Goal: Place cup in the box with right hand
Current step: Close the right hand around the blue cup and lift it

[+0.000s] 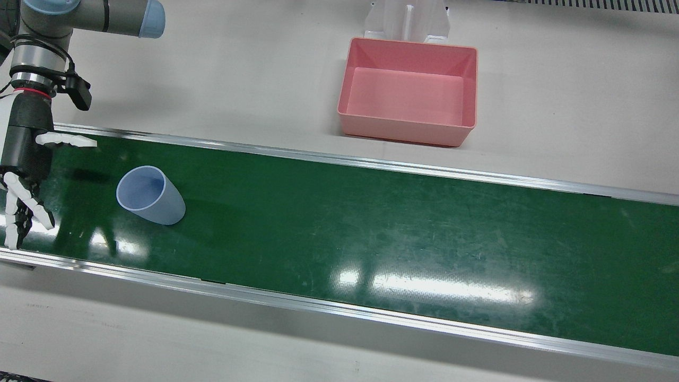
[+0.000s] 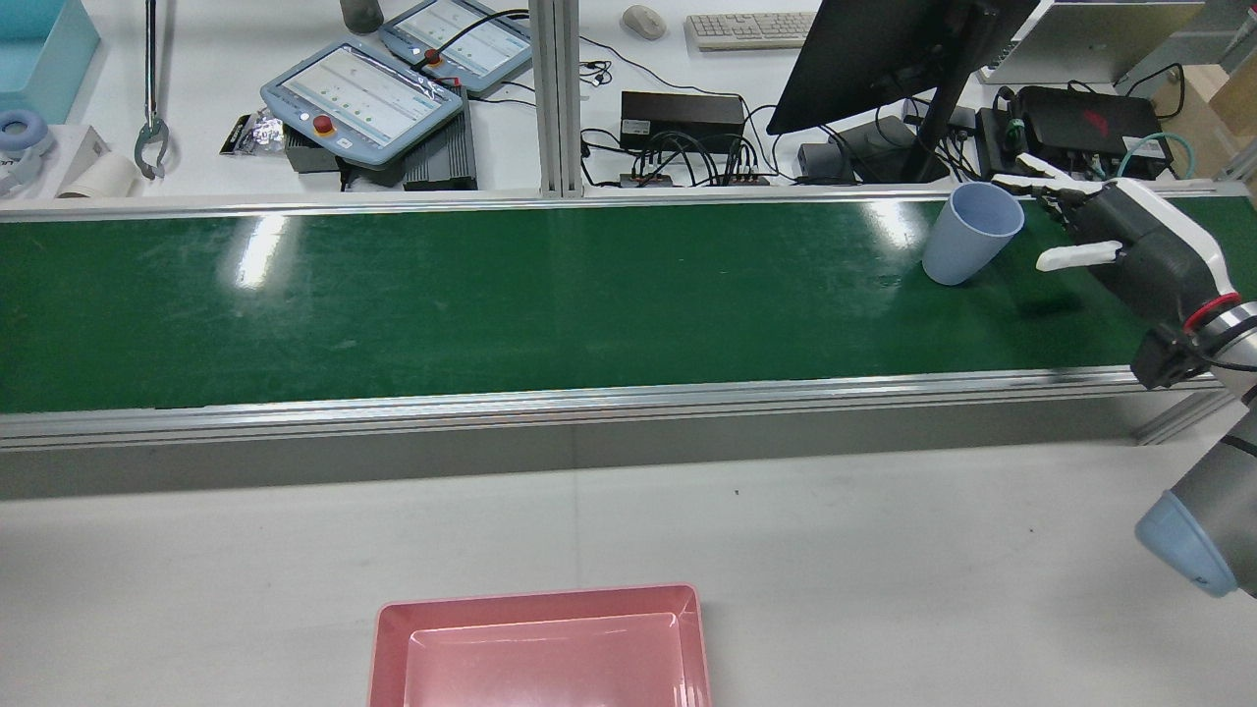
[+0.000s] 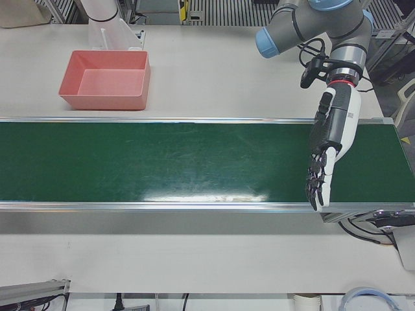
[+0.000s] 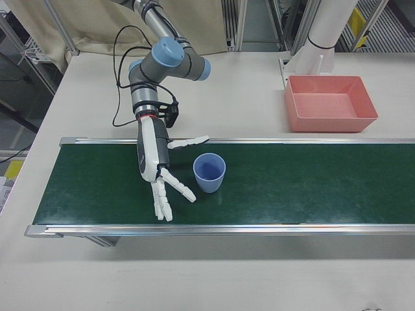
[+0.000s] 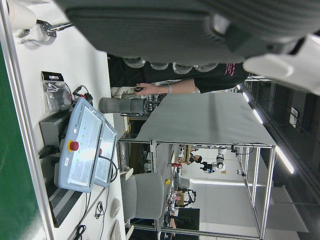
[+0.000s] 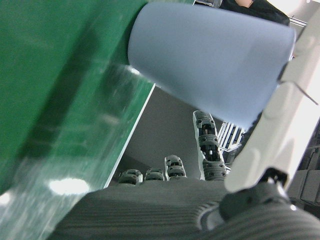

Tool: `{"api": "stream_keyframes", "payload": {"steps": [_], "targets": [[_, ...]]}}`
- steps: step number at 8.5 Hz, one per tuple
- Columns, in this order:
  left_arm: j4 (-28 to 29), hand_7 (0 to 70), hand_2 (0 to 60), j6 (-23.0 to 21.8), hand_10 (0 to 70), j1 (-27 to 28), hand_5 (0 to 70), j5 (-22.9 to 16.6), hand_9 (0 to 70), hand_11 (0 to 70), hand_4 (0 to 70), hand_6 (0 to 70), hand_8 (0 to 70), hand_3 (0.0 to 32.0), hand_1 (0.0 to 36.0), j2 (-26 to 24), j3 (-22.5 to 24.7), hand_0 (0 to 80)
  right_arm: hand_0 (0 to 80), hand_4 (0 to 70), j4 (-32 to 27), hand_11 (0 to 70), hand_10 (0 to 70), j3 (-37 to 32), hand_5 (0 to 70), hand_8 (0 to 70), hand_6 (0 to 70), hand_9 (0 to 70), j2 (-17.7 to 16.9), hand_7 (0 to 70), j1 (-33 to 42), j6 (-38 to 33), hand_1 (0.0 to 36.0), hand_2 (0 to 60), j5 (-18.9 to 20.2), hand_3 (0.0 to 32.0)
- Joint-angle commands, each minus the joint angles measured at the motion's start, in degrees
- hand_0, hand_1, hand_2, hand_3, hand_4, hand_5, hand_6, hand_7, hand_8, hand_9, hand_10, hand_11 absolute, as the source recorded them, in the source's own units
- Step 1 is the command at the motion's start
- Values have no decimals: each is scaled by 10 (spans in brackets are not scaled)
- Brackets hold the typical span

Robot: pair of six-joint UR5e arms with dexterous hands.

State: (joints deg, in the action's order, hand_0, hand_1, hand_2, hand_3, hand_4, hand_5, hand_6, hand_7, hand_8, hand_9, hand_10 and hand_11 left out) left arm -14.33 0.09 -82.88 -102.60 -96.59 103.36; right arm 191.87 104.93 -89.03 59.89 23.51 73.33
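A light blue cup [image 1: 151, 195] stands upright on the green conveyor belt [image 1: 371, 223]. It also shows in the rear view [image 2: 970, 234] and the right-front view [image 4: 209, 172]. My right hand [image 1: 24, 164] is open just beside it, low over the belt, thumb and fingers spread toward the cup without touching it [image 4: 155, 165]. In the right hand view the cup [image 6: 215, 60] fills the top, close in front of the palm. The pink box [image 1: 406, 130] sits empty on the white table beyond the belt. My left hand [image 3: 331, 139] is open and empty over the other end of the belt.
The belt has raised aluminium rails [image 1: 339, 313] along both sides. A white pedestal [image 1: 408, 18] stands right behind the box. Teach pendants [image 2: 363, 98], a monitor [image 2: 884, 49] and cables lie on the bench past the belt.
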Motion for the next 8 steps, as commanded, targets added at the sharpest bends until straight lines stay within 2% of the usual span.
{"api": "stream_keyframes", "payload": {"steps": [1,2,3,4,5,6,7,8], "targets": [[0,0,0,0,0,0,0,0,0,0,0,0,0,0,0,0,0,0,558,155,-1,113,51,-3,120,36,74,77,0,174,0,-3,360,600,1,0],[-1,0,0,0,0,-1,0,0,0,0,0,0,0,0,0,0,0,0,703,211,-1,214,116,-3,159,169,159,307,0,536,-2,-2,360,600,1,0],[0,0,0,0,0,0,0,-1,0,0,0,0,0,0,0,0,0,0,800,396,0,440,276,-3,205,442,309,696,0,700,2,-5,360,600,0,0],[-1,0,0,0,0,0,0,-1,0,0,0,0,0,0,0,0,0,0,784,316,-1,481,309,12,211,482,330,700,0,700,31,-25,360,600,0,0],[-1,0,0,0,0,-1,0,0,0,0,0,0,0,0,0,0,0,0,781,305,2,454,288,64,207,465,323,700,0,700,67,-24,360,600,6,0],[0,0,0,0,0,0,0,0,0,0,0,0,0,0,0,0,0,0,786,330,7,439,276,105,205,453,321,700,0,700,77,-24,360,600,8,0],[1,0,0,0,0,-1,0,-1,0,0,0,0,0,0,0,0,-1,0,800,354,37,423,263,147,202,440,316,691,0,700,71,-22,360,600,7,0],[1,0,0,0,0,0,0,-1,0,0,0,0,0,0,0,0,0,0,788,325,67,414,256,194,198,427,308,676,1,700,50,-18,360,600,6,0]]}}
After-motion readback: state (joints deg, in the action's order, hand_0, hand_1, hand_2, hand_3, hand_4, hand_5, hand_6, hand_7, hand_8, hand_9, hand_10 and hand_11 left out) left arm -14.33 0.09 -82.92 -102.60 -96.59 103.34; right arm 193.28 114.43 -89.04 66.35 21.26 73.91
